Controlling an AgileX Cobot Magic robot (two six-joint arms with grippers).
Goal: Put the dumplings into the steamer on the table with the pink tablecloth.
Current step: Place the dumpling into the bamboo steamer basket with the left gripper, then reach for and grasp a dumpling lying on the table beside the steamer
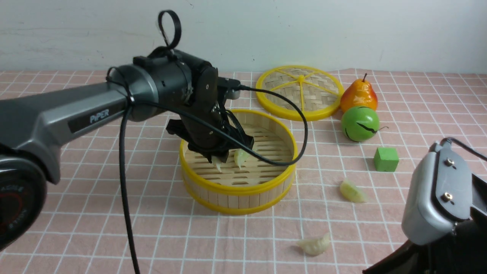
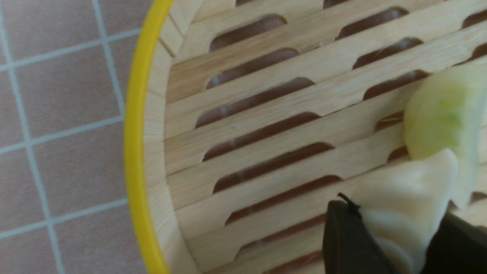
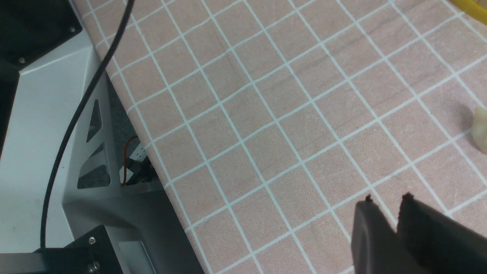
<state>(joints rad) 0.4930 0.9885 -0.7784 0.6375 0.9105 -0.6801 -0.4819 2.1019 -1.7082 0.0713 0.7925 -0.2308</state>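
Observation:
The steamer (image 1: 243,188) stands mid-table on the pink tablecloth (image 1: 114,213). My left gripper (image 1: 217,156) reaches down inside it, shut on a cream dumpling (image 2: 407,201) held just above the slatted floor (image 2: 266,125). A greenish dumpling (image 1: 240,157) lies in the steamer right beside it, and shows in the left wrist view (image 2: 445,121). Two more dumplings lie on the cloth to the steamer's right: one greenish (image 1: 352,191), one cream (image 1: 315,244). My right gripper (image 3: 386,203) is partly open and empty, hovering near the table's front right; a dumpling (image 3: 480,127) shows at that view's edge.
The flat woven lid (image 1: 299,91) lies behind the steamer. A pear (image 1: 358,95), a green round fruit (image 1: 360,123) and a green cube (image 1: 386,159) stand at the right. The table's edge and the robot's base (image 3: 49,133) show in the right wrist view.

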